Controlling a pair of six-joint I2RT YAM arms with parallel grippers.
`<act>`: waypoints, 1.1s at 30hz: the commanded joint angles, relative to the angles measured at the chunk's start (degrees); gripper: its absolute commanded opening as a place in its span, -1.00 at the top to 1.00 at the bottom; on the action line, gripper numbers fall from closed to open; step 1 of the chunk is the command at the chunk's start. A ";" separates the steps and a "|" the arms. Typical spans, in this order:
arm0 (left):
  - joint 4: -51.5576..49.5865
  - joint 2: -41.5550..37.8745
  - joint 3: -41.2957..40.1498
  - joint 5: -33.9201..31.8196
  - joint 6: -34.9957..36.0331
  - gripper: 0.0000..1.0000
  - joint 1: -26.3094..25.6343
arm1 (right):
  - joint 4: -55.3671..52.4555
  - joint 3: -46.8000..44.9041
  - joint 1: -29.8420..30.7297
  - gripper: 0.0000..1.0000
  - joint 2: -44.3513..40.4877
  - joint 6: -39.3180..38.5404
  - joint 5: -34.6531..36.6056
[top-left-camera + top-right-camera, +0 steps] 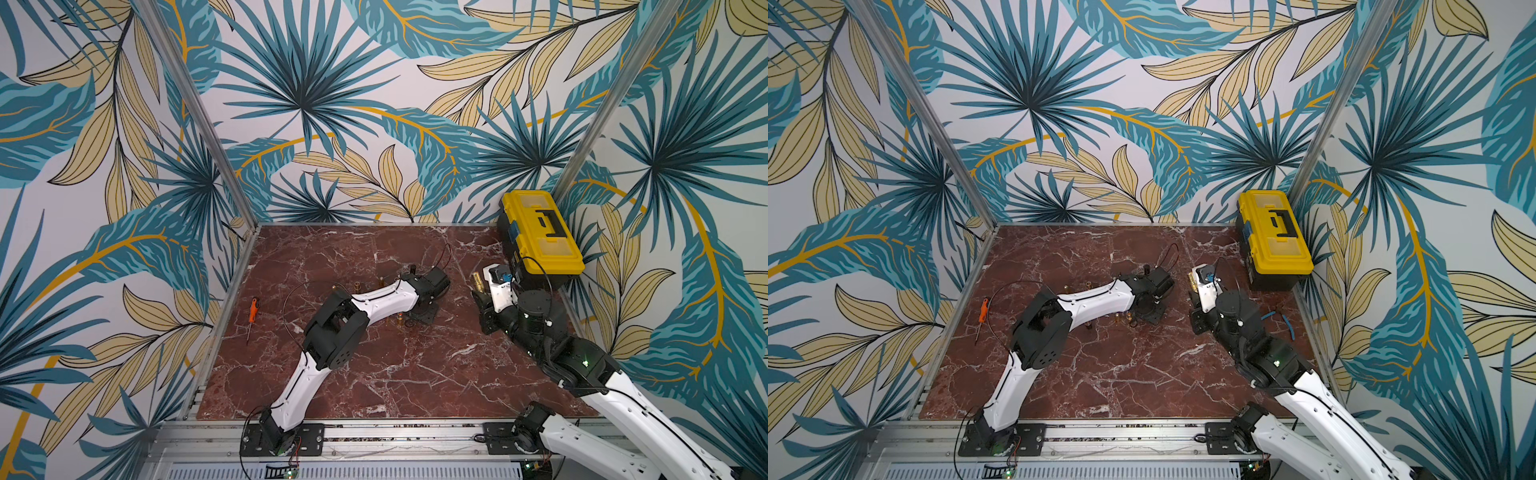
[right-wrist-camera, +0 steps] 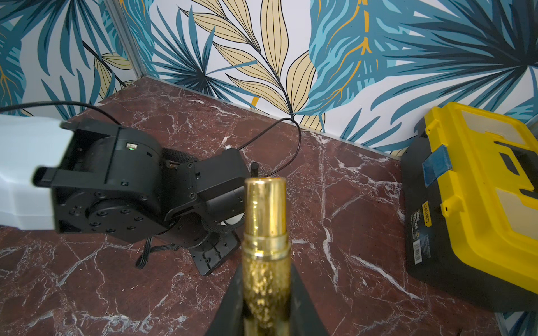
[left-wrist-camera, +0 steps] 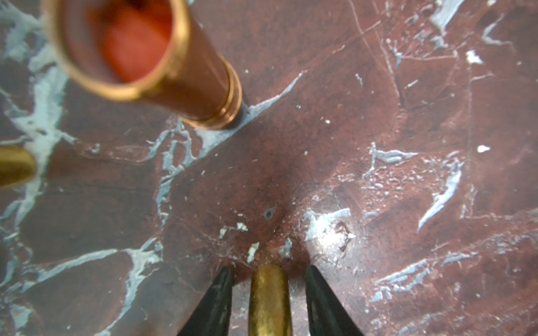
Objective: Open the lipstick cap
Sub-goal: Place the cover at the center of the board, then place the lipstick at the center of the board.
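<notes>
The left fingers (image 3: 215, 305) are spread, and a textured gold piece (image 3: 269, 302) sits between them with a gap on each side, low over the marble bench (image 3: 378, 174). Just beyond it stands 1 open gold tube (image 3: 186, 84) with red inside. Farther off, the right fingers (image 2: 304, 302) pinch the gold lipstick (image 2: 265, 209) near the yellow toolbox (image 2: 471, 186).

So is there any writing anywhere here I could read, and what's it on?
"deli": sideways on the yellow label on the toolbox front, in the right wrist view.
Small print and barcode sticker below it: too small to read.
Nothing else legible.
</notes>
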 commanded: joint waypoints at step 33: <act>-0.16 -30.37 1.19 46.48 -14.43 -0.21 13.65 | 6.31 -1.69 0.27 0.71 6.07 0.91 -16.46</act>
